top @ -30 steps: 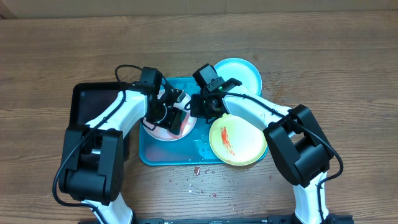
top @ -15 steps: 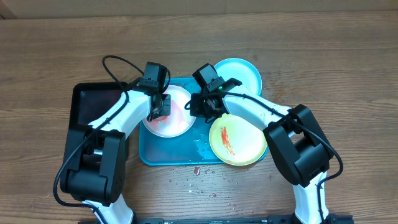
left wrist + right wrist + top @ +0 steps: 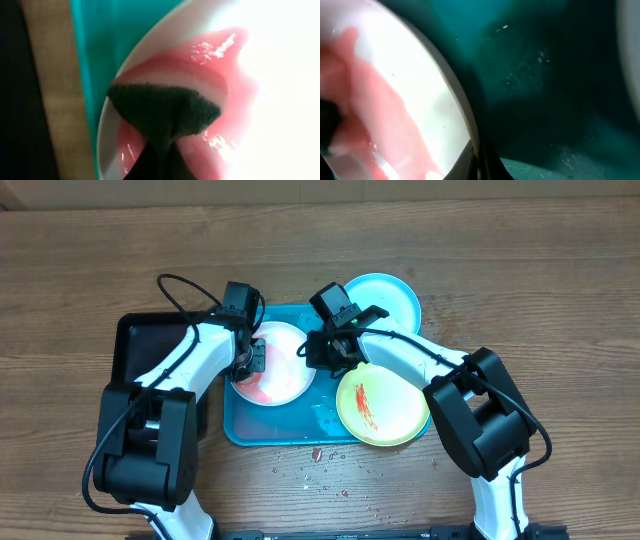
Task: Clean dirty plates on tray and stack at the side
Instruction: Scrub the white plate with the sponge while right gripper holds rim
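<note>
The pale cream-rimmed plate (image 3: 283, 366) lies in the teal tray (image 3: 270, 430), smeared wet pink. My left gripper (image 3: 250, 358) is shut on a dark cloth (image 3: 165, 111) pressed on the plate's left part (image 3: 220, 65). My right gripper (image 3: 322, 352) is shut on the plate's right rim (image 3: 462, 107), the fingers meeting at the rim in the right wrist view (image 3: 479, 162). The yellow-green plate (image 3: 380, 405) with a red smear lies over the tray's right corner. The light blue plate (image 3: 388, 300) lies at the tray's far right.
A black tray (image 3: 150, 345) stands left of the teal tray and shows dark at the left edge of the left wrist view (image 3: 10, 100). Red crumbs (image 3: 318, 454) lie on the wooden table (image 3: 540, 280) in front of the tray.
My left gripper has swept the cloth from the plate's right side across to its left edge, spreading the pink smear. The right arm has not moved.
</note>
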